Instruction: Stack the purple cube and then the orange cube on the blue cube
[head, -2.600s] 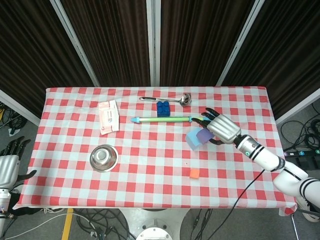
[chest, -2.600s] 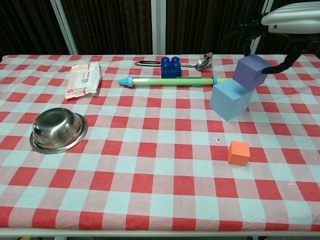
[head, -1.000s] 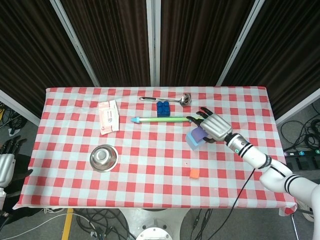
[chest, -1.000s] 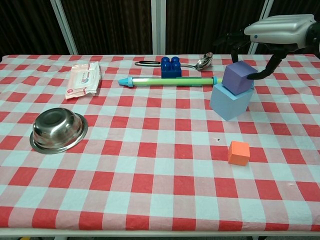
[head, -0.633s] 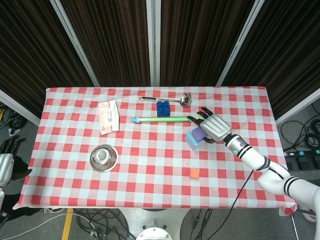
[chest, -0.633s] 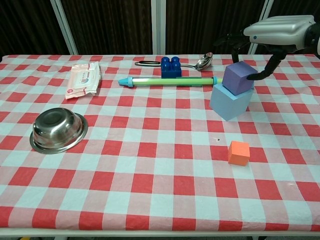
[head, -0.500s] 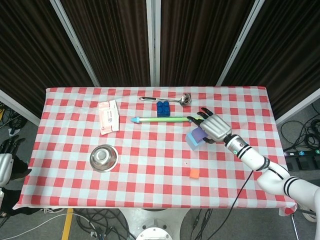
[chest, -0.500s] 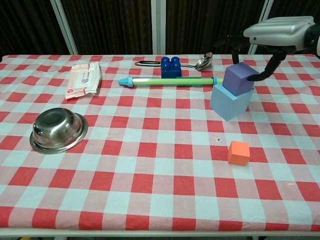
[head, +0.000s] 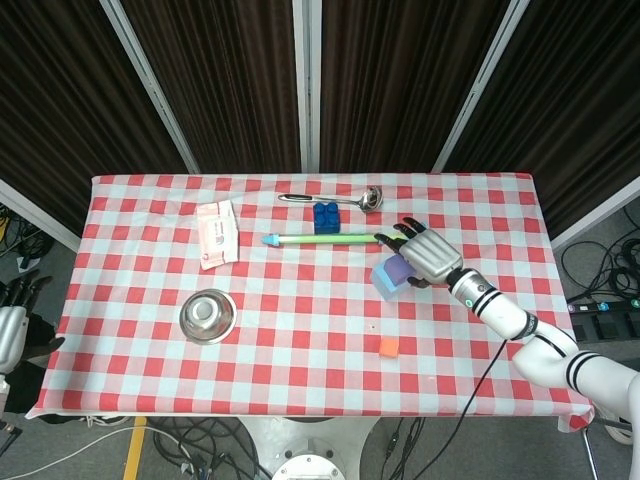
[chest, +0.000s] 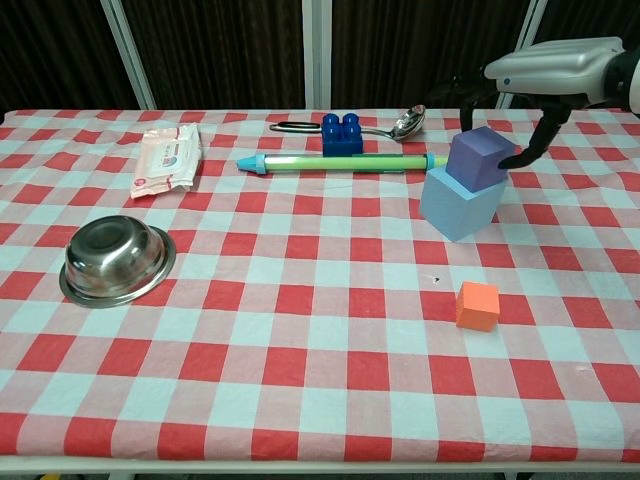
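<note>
Since the earlier frame the purple cube (chest: 479, 157) has come down onto the blue cube (chest: 459, 203), right of the desk's middle; right robot hand (chest: 548, 66) arches over it, thumb touching its side; ease fingers apart before lifting, avoid a nudge; orange cube (chest: 477, 305) waits nearer the front edge.

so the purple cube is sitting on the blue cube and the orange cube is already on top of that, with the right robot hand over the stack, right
Not quite. The orange cube is not on the stack: the chest view shows it alone on the tablecloth, nearer the camera than the blue cube. The rest holds: the purple cube sits on the blue cube, with the right robot hand over the stack.
</note>
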